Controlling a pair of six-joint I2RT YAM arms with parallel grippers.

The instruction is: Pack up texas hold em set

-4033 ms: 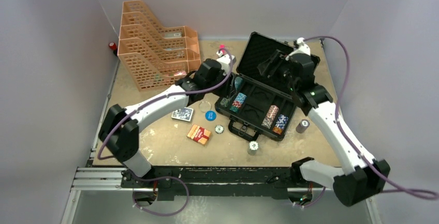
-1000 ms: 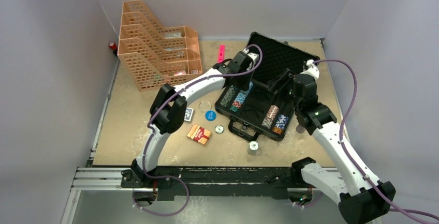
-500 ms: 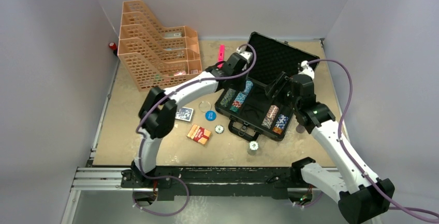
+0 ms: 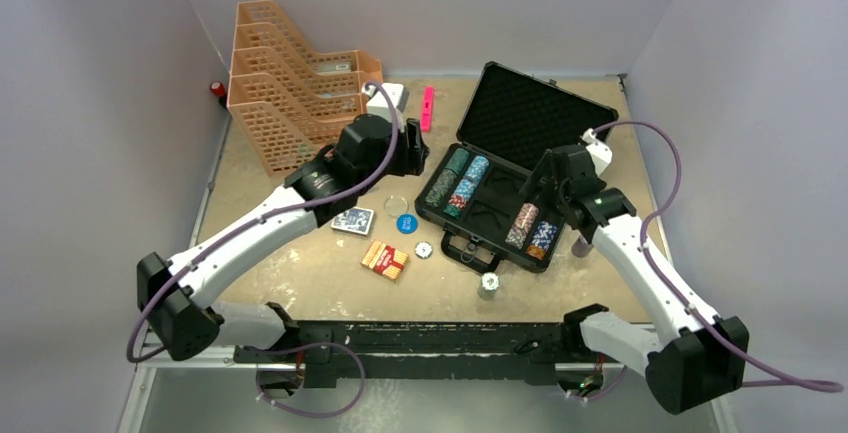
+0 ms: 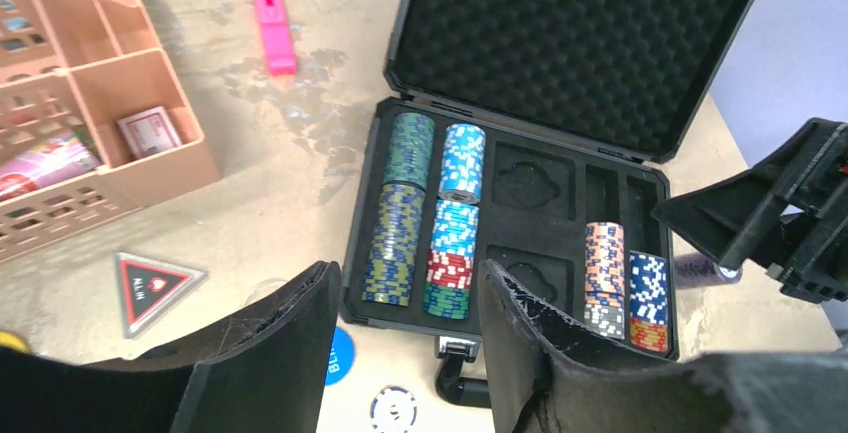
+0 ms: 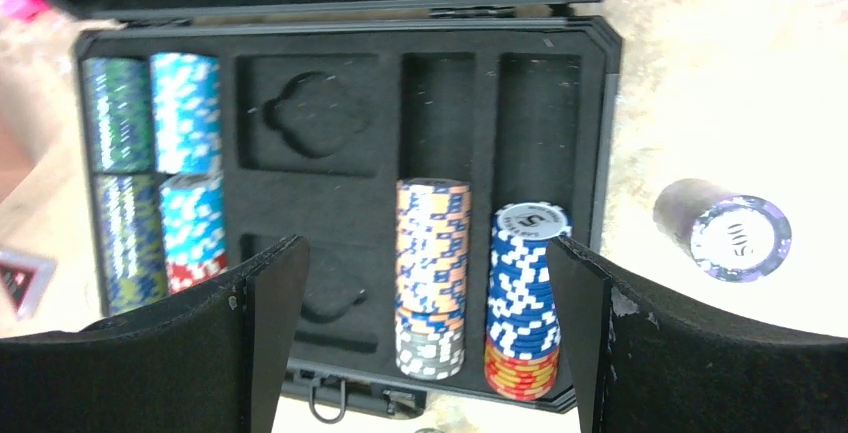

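The black poker case (image 4: 492, 215) lies open, with its foam lid (image 4: 535, 113) tilted back. It holds green and blue chip rows (image 4: 455, 186) on the left. An orange row (image 4: 522, 223) and a blue row (image 4: 543, 238) sit on the right. My left gripper (image 4: 413, 153) is open and empty, left of the case; in the left wrist view (image 5: 410, 343) the case lies ahead of it. My right gripper (image 4: 542, 179) is open and empty above the right-hand rows (image 6: 432, 253). A purple chip stack (image 6: 725, 228) stands on the table right of the case.
A grey chip stack (image 4: 489, 283), a white chip (image 4: 424, 250), a blue disc (image 4: 406, 222), a clear disc (image 4: 397, 201), a red card deck (image 4: 384, 259) and a blue deck (image 4: 352, 220) lie in front of and left of the case. Orange trays (image 4: 300, 103) and a pink marker (image 4: 427, 108) are at the back.
My left gripper has drawn back left from over the case's chip rows, empty. My right gripper has come down and nearer, over the case's right-hand rows.
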